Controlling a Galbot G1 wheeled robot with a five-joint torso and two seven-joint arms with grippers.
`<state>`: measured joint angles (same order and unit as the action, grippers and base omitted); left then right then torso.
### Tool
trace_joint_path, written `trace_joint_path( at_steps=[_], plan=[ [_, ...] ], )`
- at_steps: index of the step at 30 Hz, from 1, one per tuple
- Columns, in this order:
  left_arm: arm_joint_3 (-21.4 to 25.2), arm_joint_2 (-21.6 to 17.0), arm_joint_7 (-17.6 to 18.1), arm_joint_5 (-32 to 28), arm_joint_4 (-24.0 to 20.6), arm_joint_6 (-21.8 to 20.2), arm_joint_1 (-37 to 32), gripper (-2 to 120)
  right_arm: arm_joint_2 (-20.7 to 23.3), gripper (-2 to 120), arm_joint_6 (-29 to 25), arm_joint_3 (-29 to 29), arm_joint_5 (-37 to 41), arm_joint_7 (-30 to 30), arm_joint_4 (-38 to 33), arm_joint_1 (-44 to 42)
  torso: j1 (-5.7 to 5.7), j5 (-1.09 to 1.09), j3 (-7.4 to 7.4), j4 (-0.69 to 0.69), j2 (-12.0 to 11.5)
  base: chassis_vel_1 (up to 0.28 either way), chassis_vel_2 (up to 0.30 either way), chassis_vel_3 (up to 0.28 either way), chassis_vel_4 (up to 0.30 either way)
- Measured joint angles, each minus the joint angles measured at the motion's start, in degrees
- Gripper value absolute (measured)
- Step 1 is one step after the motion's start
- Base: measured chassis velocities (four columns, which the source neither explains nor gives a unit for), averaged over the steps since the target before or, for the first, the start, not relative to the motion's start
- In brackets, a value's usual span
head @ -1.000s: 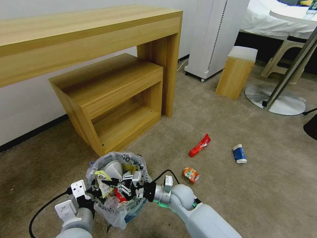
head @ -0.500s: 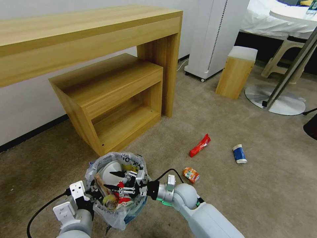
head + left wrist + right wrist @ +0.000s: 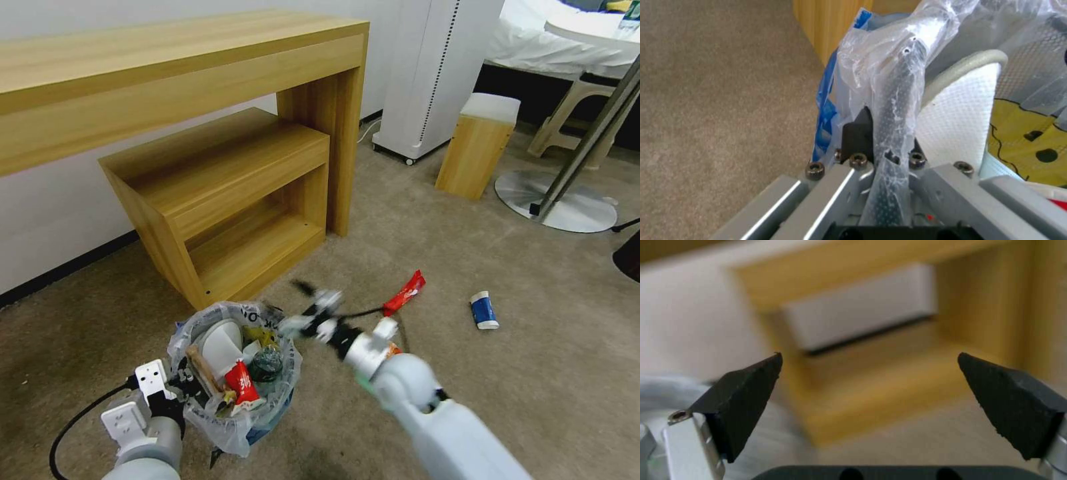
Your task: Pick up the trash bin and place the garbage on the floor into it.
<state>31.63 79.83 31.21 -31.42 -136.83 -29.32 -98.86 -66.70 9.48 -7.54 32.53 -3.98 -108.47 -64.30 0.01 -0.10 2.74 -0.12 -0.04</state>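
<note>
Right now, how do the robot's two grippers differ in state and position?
The left gripper is shut on the trash bin's bag-lined rim, carrying it; the right gripper is open and holds nothing. The left gripper sits at the bin's left edge, while the right gripper is off to the bin's right, above the floor, towards the red wrapper. Both have dark fingertips.
</note>
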Motion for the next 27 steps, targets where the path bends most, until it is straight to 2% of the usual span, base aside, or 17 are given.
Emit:
trace_joint_path(
  at_steps=[2,4,8,10,12,16,22,27],
  plan=[
    [0.18,-0.17,0.09,-0.56,0.26,-0.17,0.8,0,2.22,100,2.93,-3.08,0.72,6.58,-2.18,-2.89,0.0,-0.01,0.0,-0.01,0.0,0.0,0.0,0.0,0.0],
    [0.23,-0.2,0.15,-1.15,0.31,-0.37,1.39,0,4.37,100,4.7,-6.78,1.62,10.39,-4.17,-6.73,0.0,0.0,0.0,-0.01,0.0,0.0,0.0,0.0,0.0],
    [0.11,-0.2,0.18,-1.42,0.34,-0.41,1.69,0,5.93,100,4.81,-10.25,2.33,11.88,-5.48,-10.28,0.0,0.0,0.0,-0.01,0.0,0.0,0.0,0.0,0.0],
    [-0.2,-0.2,0.18,-1.48,0.36,-0.42,1.73,0,6.45,100,4.6,-12.49,3.69,14.63,-6.65,-12.84,0.0,0.0,0.0,-0.01,0.0,0.0,0.0,0.0,0.0],
    [-0.41,-0.24,0.18,-1.48,0.34,-0.42,1.73,0,6.16,100,4.62,-13.76,5.79,18.71,-8.16,-14.87,0.0,-0.01,0.0,-0.01,0.0,0.0,0.0,0.0,0.0],
    [-0.48,-0.47,0.17,-1.56,-0.11,-0.43,1.4,0,4.87,100,4.7,-14.62,7.16,22.52,-8.34,-16.02,0.0,-0.01,0.0,0.0,0.0,0.0,0.0,0.0,0.0],
    [-0.37,-0.75,0.1,-1.58,-0.61,-0.19,0.4,0,3.39,100,4.57,-14.81,8.15,23.87,-4.21,-15.44,-0.01,-0.02,0.0,0.0,0.0,0.0,0.0,0.0,0.0],
    [-0.1,-1.0,0.06,-1.65,-1.37,0.12,-0.02,0,-0.3,100,4.28,-14.2,16.82,29.58,-0.91,-13.89,0.0,-0.03,0.0,0.0,0.0,0.0,0.0,0.0,0.0]
  ],
)
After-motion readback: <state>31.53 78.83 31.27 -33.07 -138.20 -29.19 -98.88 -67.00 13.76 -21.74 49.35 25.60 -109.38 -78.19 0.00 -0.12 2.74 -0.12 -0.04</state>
